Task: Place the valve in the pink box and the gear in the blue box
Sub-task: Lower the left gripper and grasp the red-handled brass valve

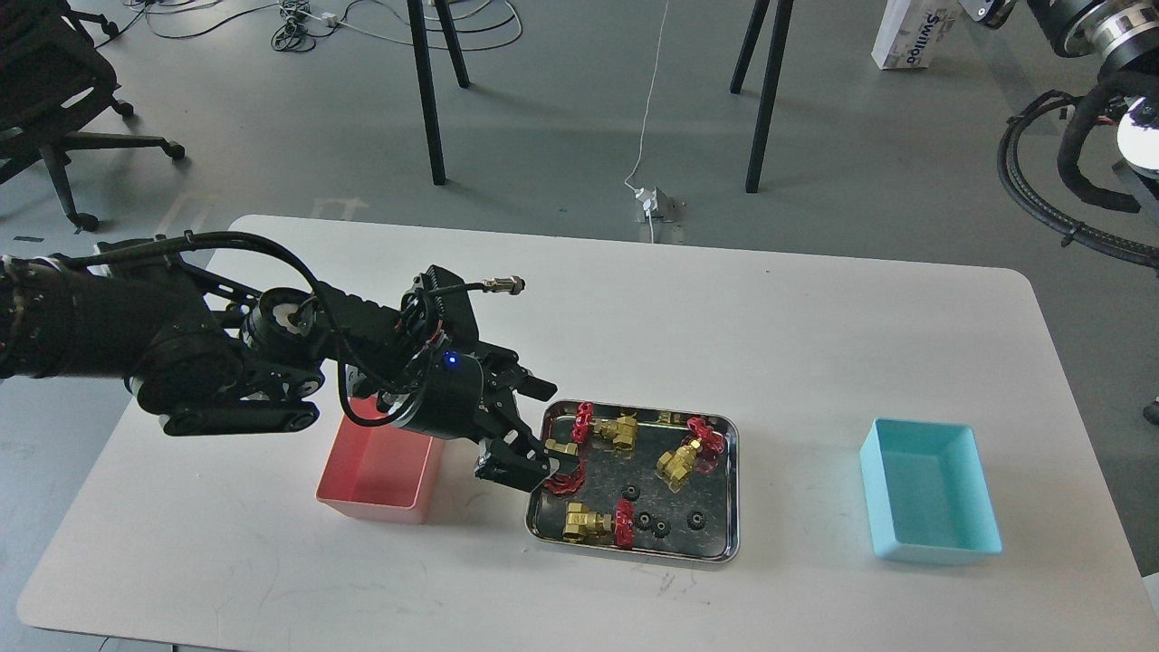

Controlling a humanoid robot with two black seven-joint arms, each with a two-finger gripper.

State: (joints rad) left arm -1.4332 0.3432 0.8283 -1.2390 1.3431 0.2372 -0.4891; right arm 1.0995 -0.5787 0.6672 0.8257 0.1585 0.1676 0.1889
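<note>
Four brass valves with red handwheels lie in a steel tray (634,554): a left valve (563,450), a back one (618,428), a right one (681,460) and a front one (589,523). Several tiny black gears (646,521) lie at the tray's front. The pink box (376,475) stands left of the tray, its back corner hidden by my left arm. The blue box (933,498) stands at the right. My left gripper (546,432) is open at the tray's left rim, its fingers still above the left valve. The right arm's wrist (1077,18) and part of its gripper show at the top right.
The white table's (815,317) back edge faces a grey floor with black stand legs (770,91), cables and a power strip (654,204). An office chair (54,100) stands at the far left. A white carton (913,41) sits on the floor at the back right.
</note>
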